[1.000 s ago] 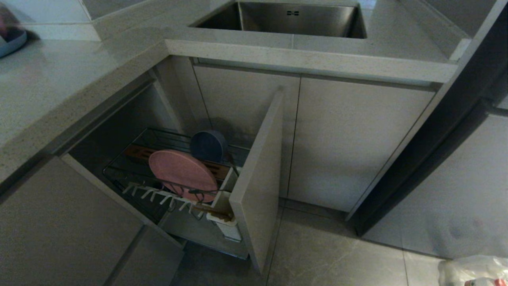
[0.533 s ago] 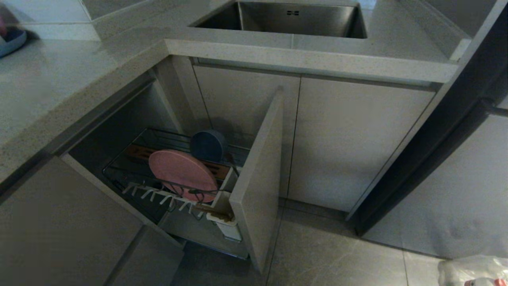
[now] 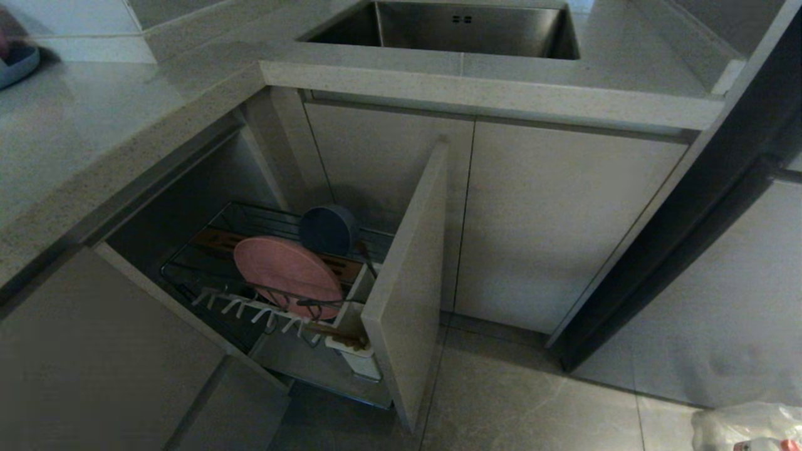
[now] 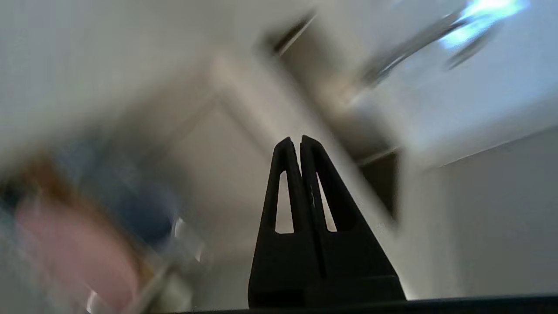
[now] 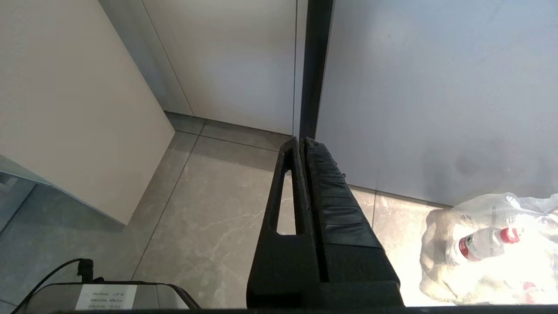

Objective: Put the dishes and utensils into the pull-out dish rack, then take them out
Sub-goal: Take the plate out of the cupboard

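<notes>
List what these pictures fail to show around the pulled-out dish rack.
- Utensil cup, head view: its contents are too small and dark to tell fork from chopsticks.
- Pink plate and blue bowl, left wrist view: blurred smears.
- Blue dish, head view: cut off by the edge.

Dim head view, heavy motion blur and window glare at left wrist.

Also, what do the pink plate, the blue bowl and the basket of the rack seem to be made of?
The pink plate looks like matte plastic or glazed ceramic: even colour, no shine; I cannot tell which. The blue bowl has the same dull, uniform surface. The basket of the rack seems to be dark coated metal wire: thin, straight rods with a faint gleam.
</notes>
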Robot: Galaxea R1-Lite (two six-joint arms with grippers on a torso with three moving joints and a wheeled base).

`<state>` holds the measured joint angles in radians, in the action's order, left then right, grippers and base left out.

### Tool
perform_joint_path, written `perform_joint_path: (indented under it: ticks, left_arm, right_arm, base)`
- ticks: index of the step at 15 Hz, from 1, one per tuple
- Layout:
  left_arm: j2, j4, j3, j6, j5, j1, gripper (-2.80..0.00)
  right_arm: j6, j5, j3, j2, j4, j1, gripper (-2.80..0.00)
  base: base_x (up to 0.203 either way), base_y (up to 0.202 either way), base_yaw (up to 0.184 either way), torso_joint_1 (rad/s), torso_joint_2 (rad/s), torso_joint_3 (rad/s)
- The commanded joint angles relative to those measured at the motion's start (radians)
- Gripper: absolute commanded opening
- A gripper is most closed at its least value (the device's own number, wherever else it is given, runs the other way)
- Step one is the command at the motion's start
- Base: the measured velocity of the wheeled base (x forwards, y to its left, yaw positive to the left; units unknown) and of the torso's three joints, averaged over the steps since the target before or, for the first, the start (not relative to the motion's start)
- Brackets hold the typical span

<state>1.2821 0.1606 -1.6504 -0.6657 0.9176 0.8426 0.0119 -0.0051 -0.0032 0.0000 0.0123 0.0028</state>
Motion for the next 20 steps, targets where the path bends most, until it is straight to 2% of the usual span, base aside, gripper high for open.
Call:
perform_joint_path:
  ticks: [1, 2, 4, 5, 6, 8, 11, 15, 17, 20]
  left_arm:
    - [0.1, 0.151, 0.029, -0.18, 0.096, 0.066, -2.8]
    - [0.113, 0.261, 0.032, -0.261, 0.106, 0.069, -2.8]
    - [0.149, 0.495, 0.028, -0.464, 0.115, 0.073, -2.8]
    - [0.171, 0.579, 0.023, -0.569, 0.115, 0.073, -2.8]
    - [0.195, 0.607, 0.017, -0.626, 0.115, 0.066, -2.8]
    - [0.218, 0.614, 0.015, -0.667, 0.105, 0.02, -2.8]
    - [0.273, 0.614, 0.018, -0.694, -0.013, -0.101, -2.8]
    - [0.334, 0.603, 0.02, -0.75, -0.17, -0.219, -2.8]
    - [0.369, 0.6, 0.016, -0.757, -0.25, -0.257, -2.8]
    - [0.394, 0.603, 0.015, -0.804, -0.255, -0.255, -2.8]
  right_arm:
    - [0.0, 0.0, 0.0, 0.002, 0.0, 0.0, -2.8]
    - [0.0, -0.001, 0.0, 0.002, 0.0, 0.0, -2.8]
    - [0.0, 0.001, 0.0, 0.002, 0.0, 0.0, -2.8]
    - [0.0, 0.0, 0.0, 0.002, 0.0, 0.0, -2.8]
    - [0.0, 0.001, 0.0, 0.002, 0.0, 0.0, -2.8]
    - [0.0, 0.001, 0.0, 0.002, 0.0, 0.0, -2.8]
    - [0.0, -0.001, 0.0, 0.002, 0.0, 0.0, -2.8]
    - [0.0, 0.0, 0.0, 0.002, 0.0, 0.0, -2.8]
    - [0.0, 0.0, 0.0, 0.002, 0.0, 0.0, -2.8]
    - [0.0, 0.0, 0.0, 0.002, 0.0, 0.0, -2.8]
  base:
    - [0.0, 0.0, 0.0, 0.0, 0.0, 0.0]
    - [0.0, 0.0, 0.0, 0.0, 0.0, 0.0]
    - [0.0, 0.0, 0.0, 0.0, 0.0, 0.0]
    - [0.0, 0.0, 0.0, 0.0, 0.0, 0.0]
    - [0.0, 0.0, 0.0, 0.0, 0.0, 0.0]
    - [0.0, 0.0, 0.0, 0.0, 0.0, 0.0]
    - [0.0, 0.0, 0.0, 0.0, 0.0, 0.0]
    - [0.0, 0.0, 0.0, 0.0, 0.0, 0.0]
    - [0.0, 0.0, 0.0, 0.0, 0.0, 0.0]
    - [0.0, 0.0, 0.0, 0.0, 0.0, 0.0]
